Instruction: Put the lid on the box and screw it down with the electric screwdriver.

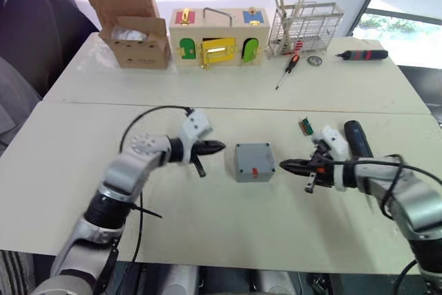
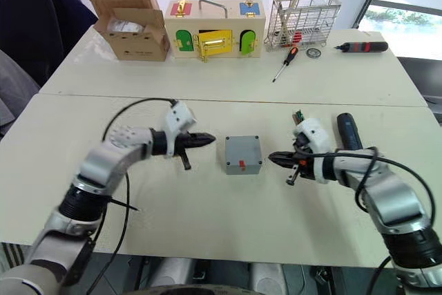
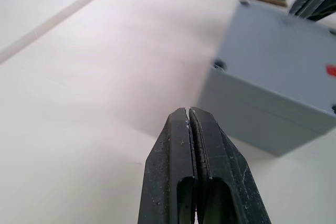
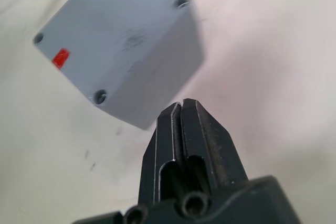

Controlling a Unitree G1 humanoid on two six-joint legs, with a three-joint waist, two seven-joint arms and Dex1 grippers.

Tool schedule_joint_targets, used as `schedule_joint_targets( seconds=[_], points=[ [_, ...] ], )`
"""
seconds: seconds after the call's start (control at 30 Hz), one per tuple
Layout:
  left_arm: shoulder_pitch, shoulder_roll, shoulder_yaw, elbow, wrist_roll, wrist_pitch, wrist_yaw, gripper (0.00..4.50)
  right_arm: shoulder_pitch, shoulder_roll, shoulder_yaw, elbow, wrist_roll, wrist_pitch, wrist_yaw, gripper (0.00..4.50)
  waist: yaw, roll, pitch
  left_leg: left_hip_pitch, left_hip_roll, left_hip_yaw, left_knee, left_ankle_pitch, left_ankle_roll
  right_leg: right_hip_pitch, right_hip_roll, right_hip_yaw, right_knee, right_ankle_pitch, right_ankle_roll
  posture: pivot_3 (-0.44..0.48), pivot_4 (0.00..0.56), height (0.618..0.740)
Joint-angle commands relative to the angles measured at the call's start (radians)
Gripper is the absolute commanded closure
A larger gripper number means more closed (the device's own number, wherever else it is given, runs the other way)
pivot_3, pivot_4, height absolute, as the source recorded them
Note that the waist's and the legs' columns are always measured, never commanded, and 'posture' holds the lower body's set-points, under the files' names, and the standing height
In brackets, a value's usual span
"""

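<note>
The box (image 1: 254, 162) (a smooth grey plastic cube, lid (image 4: 113, 40) seated, red mark on it) is set on the pale tabletop (image 1: 207, 233) between both hands. The left hand (image 1: 218, 147) and right hand (image 1: 284, 166) are pressed closed on nothing, each pointed at it without touching. The black cylindrical screwdriver (image 1: 358, 139) is laid beside the right hand.

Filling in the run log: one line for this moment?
box: on table, lid on top | left gripper: shut, beside box | right gripper: shut, beside box | electric screwdriver: lying on table

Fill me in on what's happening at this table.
The grey box sits on the near table between the robot's two arms, its lid already in place on top. The left gripper and the right gripper are both shut and empty, pointing at the box from either side without touching it. The electric screwdriver lies on the table beyond the right arm.
</note>
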Motion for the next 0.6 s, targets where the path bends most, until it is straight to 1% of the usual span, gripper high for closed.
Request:
schedule_joint_targets(
  seconds=[0.03,0.1,0.17,0.23,0.27,0.37,0.47,0.6],
  points=[
    [-0.037,0.025,0.086,-0.183,-0.199,0.108,-0.07,4.5,0.062,0.005,-0.236,-0.032,0.054,0.003,-0.037,3.17,0.005,0.0,0.0,0.0,0.0,0.0,0.0,0.0,0.0,0.0,0.0,0.0,0.0,0.0,0.0,0.0,0.15,0.735],
    [-0.027,0.034,0.073,-0.234,-0.26,0.143,-0.09,4.5,0.132,0.023,-0.319,-0.047,0.08,0.016,-0.041,2.17,0.005,0.0,0.0,0.0,0.0,0.0,0.0,0.0,0.0,0.002,-0.001,0.0,-0.001,0.0,0.0,0.0,0.15,0.735],
    [-0.014,0.044,0.037,-0.259,-0.277,0.143,-0.104,4.5,0.208,0.033,-0.37,-0.066,0.086,0.015,-0.043,1.17,0.002,0.0,0.0,0.001,0.0,0.0,0.0,0.0,0.0,0.004,-0.001,0.0,-0.001,0.0,0.0,0.0,0.15,0.735],
    [-0.006,0.043,-0.008,-0.251,-0.259,0.12,-0.105,4.5,0.257,0.058,-0.393,-0.077,0.09,0.011,-0.068,0.37,-0.001,0.0,0.0,0.002,0.0,0.0,0.0,0.0,0.0,0.004,0.0,0.0,0.0,0.0,0.0,0.0,0.15,0.735],
    [-0.004,0.04,-0.03,-0.243,-0.247,0.103,-0.104,4.5,0.279,0.071,-0.395,-0.081,0.088,0.006,-0.079,0.09,-0.003,0.0,0.0,0.003,0.0,0.0,0.0,0.0,0.0,0.004,0.0,0.001,0.0,0.0,0.0,0.0,0.15,0.735],
    [-0.003,0.034,-0.086,-0.218,-0.21,0.058,-0.097,4.5,0.305,0.12,-0.385,-0.077,0.084,-0.02,-0.123,0.04,-0.003,0.001,0.0,0.003,0.0,0.0,0.0,-0.002,0.004,0.003,0.001,0.001,0.001,0.0,0.0,0.0,0.15,0.735],
    [0.002,0.028,-0.119,-0.194,-0.18,0.023,-0.087,4.5,0.286,0.164,-0.346,-0.045,0.061,-0.063,-0.168,0.04,-0.001,0.001,0.0,0.003,0.0,0.0,0.0,-0.001,0.003,0.003,0.001,0.001,0.001,0.0,0.0,0.0,0.15,0.735],
    [0.01,0.039,-0.144,-0.179,-0.149,-0.011,-0.086,4.5,0.255,0.186,-0.302,0.0,0.041,-0.103,-0.201,0.04,0.0,0.001,0.0,0.003,0.0,0.0,0.0,0.001,-0.001,0.003,0.001,0.001,0.0,0.0,0.0,0.0,0.15,0.735]
  ],
)
